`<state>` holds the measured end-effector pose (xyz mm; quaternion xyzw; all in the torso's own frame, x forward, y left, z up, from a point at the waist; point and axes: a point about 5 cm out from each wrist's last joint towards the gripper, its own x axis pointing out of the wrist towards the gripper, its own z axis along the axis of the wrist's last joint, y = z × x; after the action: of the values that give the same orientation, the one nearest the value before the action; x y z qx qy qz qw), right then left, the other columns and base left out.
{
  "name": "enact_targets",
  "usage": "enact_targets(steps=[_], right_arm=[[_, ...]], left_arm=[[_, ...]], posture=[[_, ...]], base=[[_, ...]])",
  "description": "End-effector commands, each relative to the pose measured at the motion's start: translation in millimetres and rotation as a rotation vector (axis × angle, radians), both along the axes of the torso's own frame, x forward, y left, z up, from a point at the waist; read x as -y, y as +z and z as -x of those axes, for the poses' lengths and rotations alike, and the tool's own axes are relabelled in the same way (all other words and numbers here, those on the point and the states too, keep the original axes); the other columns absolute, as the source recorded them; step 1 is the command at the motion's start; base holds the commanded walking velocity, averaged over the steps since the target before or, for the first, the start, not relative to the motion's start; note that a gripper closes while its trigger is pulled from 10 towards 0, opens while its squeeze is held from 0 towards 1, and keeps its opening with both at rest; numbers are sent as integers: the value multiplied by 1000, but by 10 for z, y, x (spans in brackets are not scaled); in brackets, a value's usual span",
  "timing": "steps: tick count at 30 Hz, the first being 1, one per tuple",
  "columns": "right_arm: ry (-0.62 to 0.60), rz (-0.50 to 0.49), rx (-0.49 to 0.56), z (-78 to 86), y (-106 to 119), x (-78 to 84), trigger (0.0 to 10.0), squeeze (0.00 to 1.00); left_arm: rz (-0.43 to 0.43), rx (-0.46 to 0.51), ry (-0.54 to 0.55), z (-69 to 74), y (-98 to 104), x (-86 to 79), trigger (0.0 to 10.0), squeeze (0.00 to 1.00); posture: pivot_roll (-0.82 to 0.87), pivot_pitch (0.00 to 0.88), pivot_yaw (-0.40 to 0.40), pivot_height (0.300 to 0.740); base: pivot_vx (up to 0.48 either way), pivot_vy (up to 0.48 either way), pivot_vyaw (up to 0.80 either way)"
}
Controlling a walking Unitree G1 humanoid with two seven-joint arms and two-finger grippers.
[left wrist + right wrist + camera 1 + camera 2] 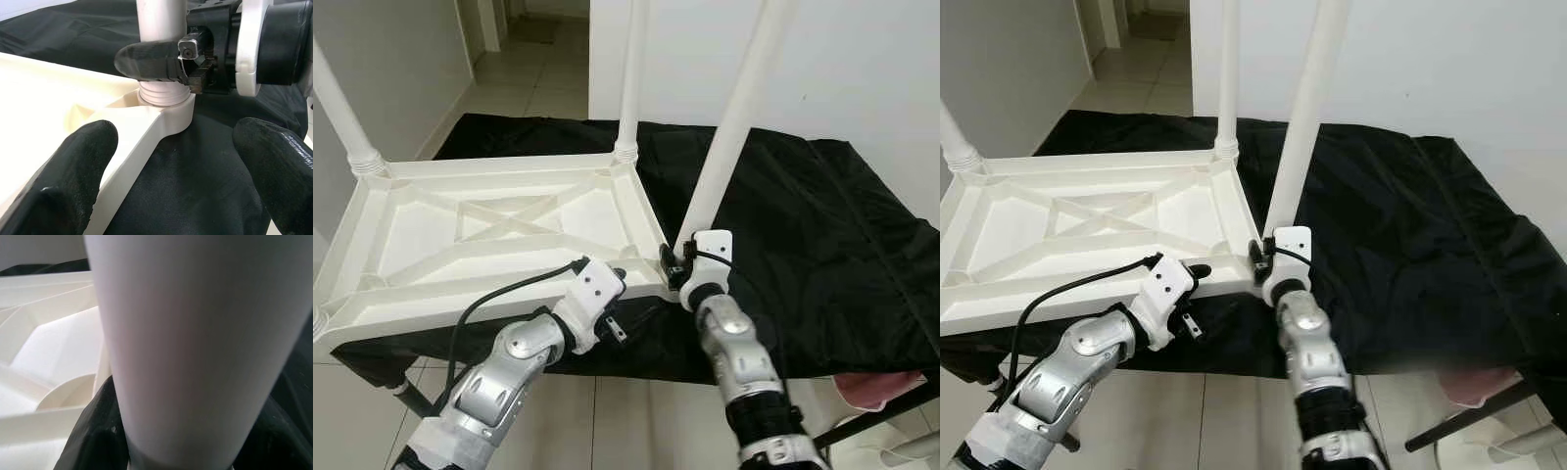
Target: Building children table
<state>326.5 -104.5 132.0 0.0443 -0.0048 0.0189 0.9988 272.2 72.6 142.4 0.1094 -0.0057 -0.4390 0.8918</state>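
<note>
left end effector [176, 161] spread | right end effector [677, 264] clamps white leg [734, 127] | upturned white tabletop [489, 230]

White plastic tabletop [489, 235] and white legs [729, 127], black cloth [803, 245], my black fingers [73, 171], silver arms [499, 377].

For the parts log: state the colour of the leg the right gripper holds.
White; the leg shows best in the left eye view.

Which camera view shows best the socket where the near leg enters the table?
The left wrist view: the socket is close and sharp, with the right pincer clamped on the leg above it. The eye views show it small; the right wrist view shows mostly leg.
</note>
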Motion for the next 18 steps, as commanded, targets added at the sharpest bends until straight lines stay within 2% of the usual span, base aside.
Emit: enact_targets(steps=[1,2,4,7,8,11,17,18], right_arm=[[-67,-7,-51,33,-109,114,10000,0],[-67,-7,-51,33,-109,114,10000,0],[-71,-50,-69,67,-104,8,10000,0],[-52,-51,-69,84,-77,-10,10000,0],[-31,-60,-57,86,-51,-13,10000,1000],[29,-81,-3,51,45,20,10000,1000],[51,-79,16,28,84,65,10000,1000],[83,-60,32,3,105,119,10000,694]], left_arm=[[-15,-6,-54,26,1,15,10000,0],[-15,-6,-54,26,1,15,10000,0],[-12,-7,-52,37,-4,23,10000,0],[-12,-8,-52,45,-9,28,10000,0],[-12,-8,-51,44,-9,25,10000,0],[-12,-7,-48,43,-9,20,10000,0],[-11,-8,-50,49,-15,26,10000,0],[-12,-9,-51,51,-20,30,10000,0]], posture=[[44,26,-55,740],[44,26,-55,740],[47,25,-60,740],[48,24,-61,740],[48,22,-64,740],[47,19,-66,740],[43,18,-67,740],[40,16,-66,740]], base=[[0,0,0],[0,0,0],[0,0,0],[0,0,0],[0,0,0],[0,0,0],[0,0,0],[0,0,0]])
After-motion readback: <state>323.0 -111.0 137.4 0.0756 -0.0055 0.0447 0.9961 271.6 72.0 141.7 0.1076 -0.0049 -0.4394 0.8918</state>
